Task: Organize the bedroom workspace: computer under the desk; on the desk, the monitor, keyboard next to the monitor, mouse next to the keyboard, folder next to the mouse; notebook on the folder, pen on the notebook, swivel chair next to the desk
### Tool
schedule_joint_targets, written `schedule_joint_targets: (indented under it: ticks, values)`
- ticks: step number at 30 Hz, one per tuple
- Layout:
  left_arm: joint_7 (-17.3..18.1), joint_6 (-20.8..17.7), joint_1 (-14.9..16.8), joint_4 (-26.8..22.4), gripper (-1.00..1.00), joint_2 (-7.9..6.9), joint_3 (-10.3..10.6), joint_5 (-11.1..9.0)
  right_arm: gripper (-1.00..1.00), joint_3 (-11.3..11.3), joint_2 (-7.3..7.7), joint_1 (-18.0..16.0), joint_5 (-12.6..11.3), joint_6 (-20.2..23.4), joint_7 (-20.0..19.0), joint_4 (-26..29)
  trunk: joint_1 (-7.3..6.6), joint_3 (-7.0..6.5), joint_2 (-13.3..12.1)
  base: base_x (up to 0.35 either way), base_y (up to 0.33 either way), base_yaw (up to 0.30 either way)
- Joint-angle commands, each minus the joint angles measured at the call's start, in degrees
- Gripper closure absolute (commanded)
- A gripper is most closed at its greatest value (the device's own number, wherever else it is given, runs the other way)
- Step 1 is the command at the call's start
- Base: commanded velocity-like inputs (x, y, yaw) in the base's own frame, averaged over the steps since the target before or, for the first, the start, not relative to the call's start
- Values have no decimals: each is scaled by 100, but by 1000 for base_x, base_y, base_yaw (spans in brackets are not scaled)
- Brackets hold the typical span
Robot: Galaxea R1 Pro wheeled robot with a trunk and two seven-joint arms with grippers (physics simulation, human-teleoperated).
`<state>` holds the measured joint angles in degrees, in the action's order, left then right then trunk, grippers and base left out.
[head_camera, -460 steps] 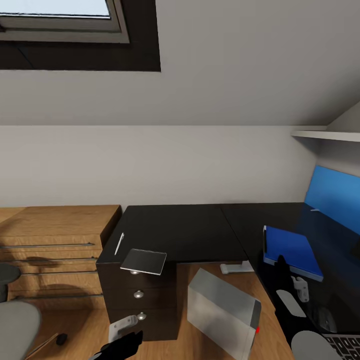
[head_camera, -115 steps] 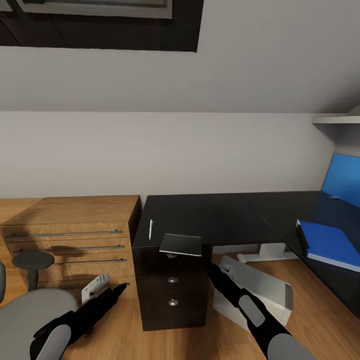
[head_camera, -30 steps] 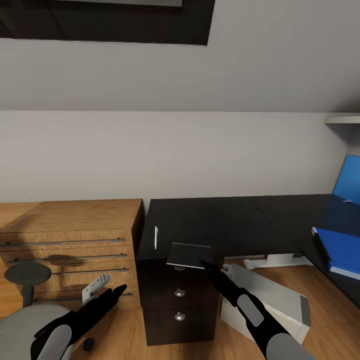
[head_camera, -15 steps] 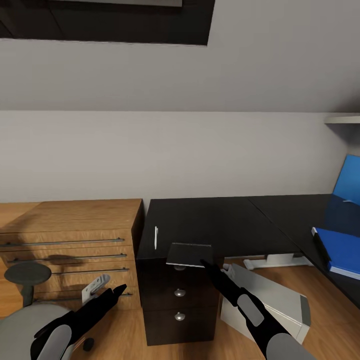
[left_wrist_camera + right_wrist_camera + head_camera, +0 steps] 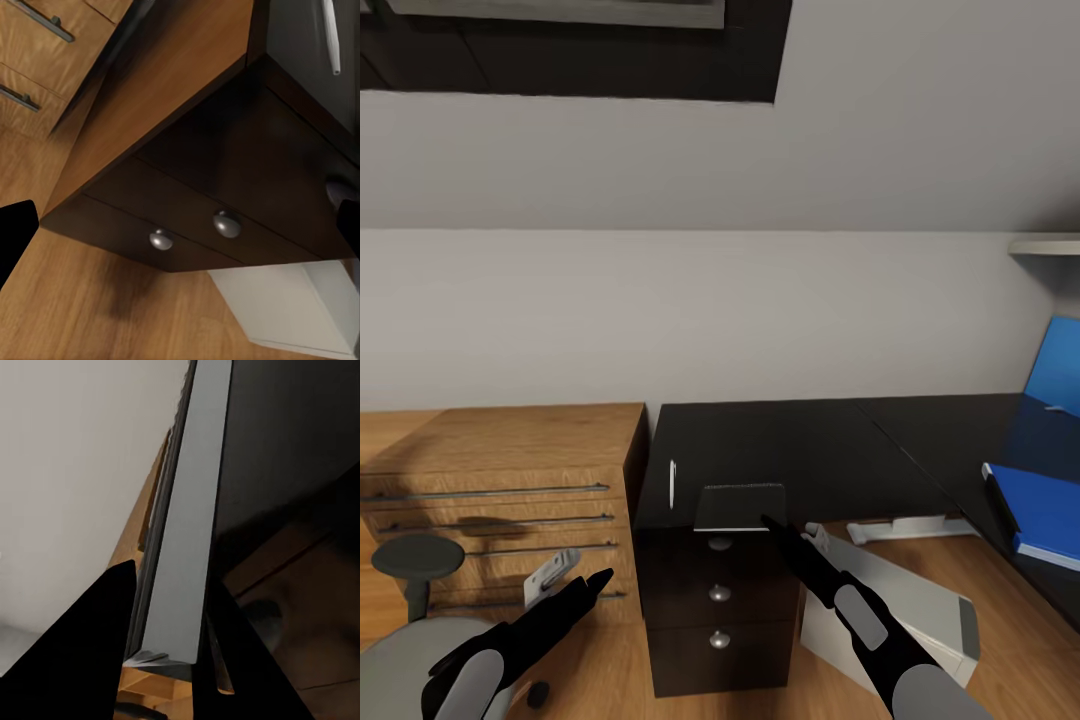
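Note:
The grey notebook (image 5: 738,506) lies on the black desk (image 5: 790,440) and overhangs its front edge above the drawer unit (image 5: 718,600). My right gripper (image 5: 768,524) is shut on the notebook's near corner. In the right wrist view its fingers (image 5: 97,645) clamp the notebook (image 5: 187,510) edge-on. The white pen (image 5: 672,483) lies just left of the notebook. The blue folder (image 5: 1040,510) rests on the desk's right wing. The computer (image 5: 900,600) sits tilted on the floor under the desk. My left gripper (image 5: 585,585) hangs open low beside the swivel chair (image 5: 405,640).
Low light-wood cabinets (image 5: 500,470) adjoin the desk's left end. A blue wall panel (image 5: 1062,378) and a shelf (image 5: 1045,243) are at the right. The left wrist view looks at the drawer knobs (image 5: 226,223), the pen (image 5: 330,37) and the computer (image 5: 292,307).
The whole picture has slid down slightly, so the head camera moved. My right gripper stays on the notebook's near corner. The left arm has not moved.

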<state>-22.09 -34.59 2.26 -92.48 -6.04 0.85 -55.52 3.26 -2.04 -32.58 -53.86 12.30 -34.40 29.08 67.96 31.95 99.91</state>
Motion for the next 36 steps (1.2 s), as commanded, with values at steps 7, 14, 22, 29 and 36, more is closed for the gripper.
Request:
schedule_joint_targets:
  ticks: [7, 14, 22, 29, 36]
  values:
    - [-58, 4, 4, -7, -100, -1, 11, -56, 100, 8, 2, -3, -54, 37, -5, 121, -155, -120, -279, 0, 0, 0]
    - [-58, 14, 3, -7, -100, 13, 71, -49, 100, 1, 24, 22, -49, 42, 5, 468, -309, -246, -560, 0, 0, 0]
    - [-58, 50, 3, -7, -100, 20, 293, 4, 100, -9, 353, 132, -48, 98, 380, 1404, -484, -389, -881, 0, 0, 0]
    - [-53, 311, -5, -28, -100, 21, 805, 186, 100, -109, 777, 153, -78, 784, 1016, 2360, -638, -515, -1161, 0, 0, 0]
    - [-65, 1361, -442, -33, -100, -87, 1712, 592, 100, -1101, 872, 147, -96, 1872, 2982, 3318, -792, -640, -1442, 0, 0, 0]
